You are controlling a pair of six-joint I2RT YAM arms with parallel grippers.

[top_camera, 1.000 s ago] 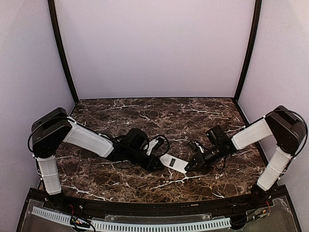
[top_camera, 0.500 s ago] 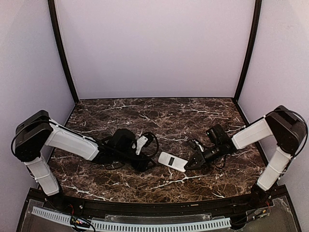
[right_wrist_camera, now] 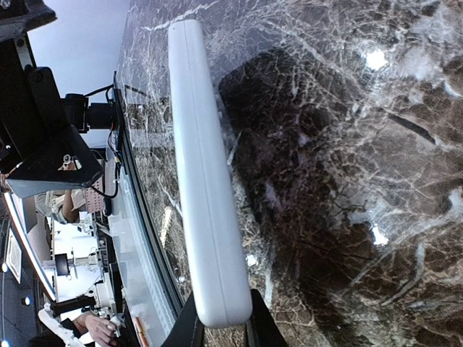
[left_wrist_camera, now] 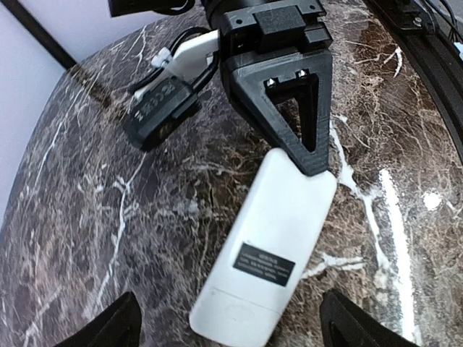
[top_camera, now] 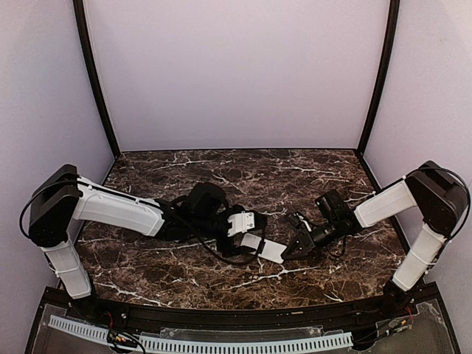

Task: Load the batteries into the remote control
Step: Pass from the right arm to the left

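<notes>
Remote: small flat rectangular white plastic remote control (top_camera: 263,248) was held plain back up above the dark brown white-veined marble table (top_camera: 295,177), around the middle of the surface, closer to the near edge than the far.
Long axis: ran mostly left to right, slanted, the right end nearer the near edge.
Back face: carried a small black label (left_wrist_camera: 264,260) with pale print, too small to read.
Right gripper (top_camera: 291,251): clenched on the remote's right end, one black finger on each side.
Left gripper (top_camera: 249,233): hung over the remote's left end, fingers spread wide, grasping nothing.
</notes>
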